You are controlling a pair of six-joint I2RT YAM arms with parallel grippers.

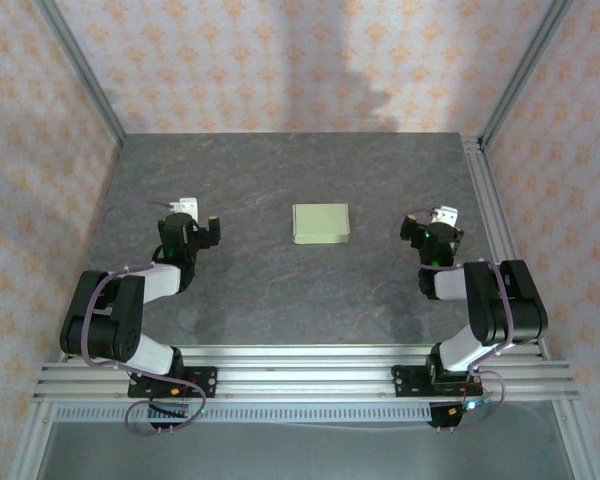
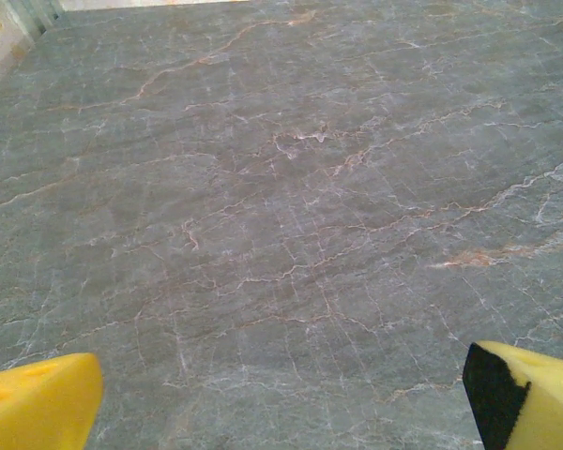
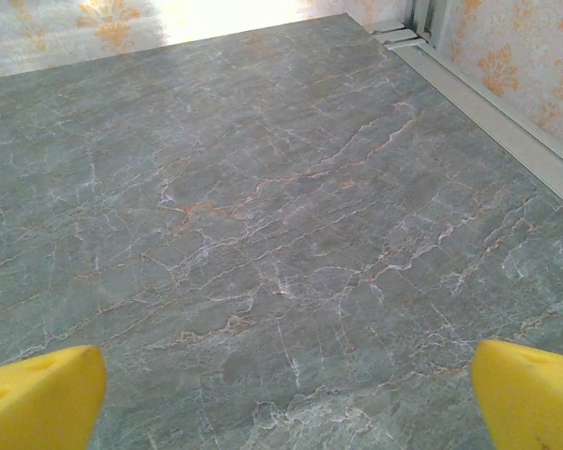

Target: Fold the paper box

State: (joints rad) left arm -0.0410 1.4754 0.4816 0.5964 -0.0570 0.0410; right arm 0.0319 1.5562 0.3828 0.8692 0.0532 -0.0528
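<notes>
Lying centred, paper box [image 1: 321,222] (detail indistinct); left gripper [image 2: 281,401], right gripper [image 3: 286,398] agape.

Count, top view:
- One paper box [image 1: 321,222], just toward 12 o'clock of the table's middle.
- One table [image 1: 280,300], a dark veined slab.
- Two arms: left arm [image 1: 120,310] at 8 o'clock, right arm [image 1: 495,300] at 4 o'clock.
- Two grippers, one per arm: left gripper [image 2: 281,403], right gripper [image 3: 286,398].
- Four yellow fingertips [image 2: 38,403] in all, two in each wrist view.
- Three patterned walls [image 1: 280,60], at 9, 12 and 3 o'clock.
</notes>
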